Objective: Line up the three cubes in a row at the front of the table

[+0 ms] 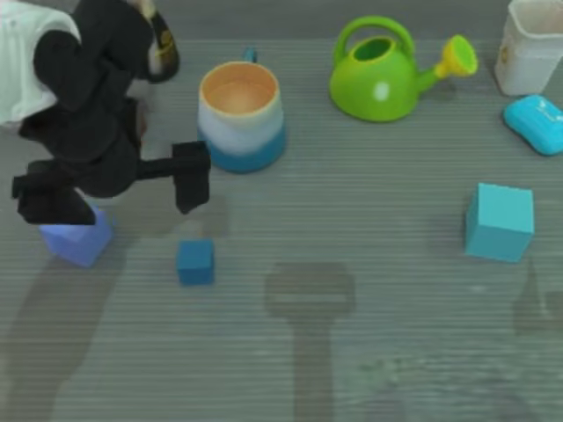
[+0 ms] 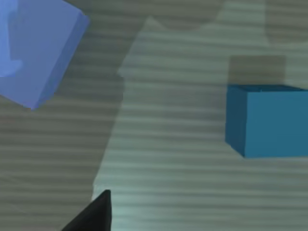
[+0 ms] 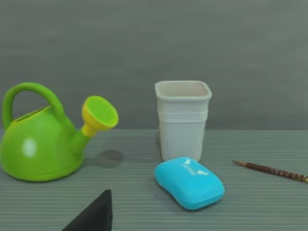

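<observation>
Hovering over the left side of the surface, the left arm hangs above the periwinkle cube, which it partly covers in the top view. The left end effector is a dark mass there; whether its fingers are open or closed cannot be told. In the left wrist view only one dark fingertip shows at the picture's edge, touching nothing.

Cube positions, top view:
- Periwinkle cube: far left, on the surface, turned at an angle to the stripes.
- Dark blue cube: near the periwinkle one, to its right and a little nearer the front, standing apart from it.
- Turquoise cube: right side, well apart from the other two.

The left wrist view shows the periwinkle cube and dark blue cube with bare surface between them.

Other items, along the back: a cup banded orange, white and blue; a green watering can with a yellow spout; a white holder; a sky-blue soap bar just in front of the holder. The right wrist view adds a pencil lying near the soap bar.

The right arm is out of the top view. Its wrist view shows one dark fingertip only; the state of the right end effector cannot be told.
</observation>
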`<state>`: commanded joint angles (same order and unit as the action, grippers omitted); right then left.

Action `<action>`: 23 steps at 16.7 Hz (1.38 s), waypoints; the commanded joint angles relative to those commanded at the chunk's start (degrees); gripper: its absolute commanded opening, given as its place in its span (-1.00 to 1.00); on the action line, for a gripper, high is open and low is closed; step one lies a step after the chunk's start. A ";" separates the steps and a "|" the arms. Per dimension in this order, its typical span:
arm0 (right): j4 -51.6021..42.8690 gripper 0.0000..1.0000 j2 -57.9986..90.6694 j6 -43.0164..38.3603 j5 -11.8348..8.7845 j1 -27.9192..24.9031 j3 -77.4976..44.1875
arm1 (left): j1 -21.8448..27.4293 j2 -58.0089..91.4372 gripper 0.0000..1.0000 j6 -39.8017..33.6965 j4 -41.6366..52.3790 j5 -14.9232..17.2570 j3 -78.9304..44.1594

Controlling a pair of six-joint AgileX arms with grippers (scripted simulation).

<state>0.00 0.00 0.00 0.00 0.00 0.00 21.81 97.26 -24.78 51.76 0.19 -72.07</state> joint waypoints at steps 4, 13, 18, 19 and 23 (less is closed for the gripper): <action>0.00 1.00 0.00 0.00 0.00 0.00 0.00 | 3.16 13.93 1.00 -3.75 7.10 -0.02 -11.27; 0.00 1.00 0.00 0.00 0.00 0.00 0.00 | 4.18 19.29 1.00 -5.25 9.56 -0.08 -15.89; 0.00 1.00 0.00 0.00 0.00 0.00 0.00 | 4.31 23.32 1.00 -5.14 0.47 -0.07 -10.95; 0.00 1.00 0.00 0.00 0.00 0.00 0.00 | 4.31 24.42 1.00 -5.14 -2.18 -0.06 -9.59; 0.00 1.00 0.00 0.00 0.00 0.00 0.00 | 4.37 27.19 1.00 -5.14 -7.83 -0.03 -6.31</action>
<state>0.00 0.00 0.00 0.00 0.00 0.00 26.17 124.45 -29.93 43.92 0.16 -78.39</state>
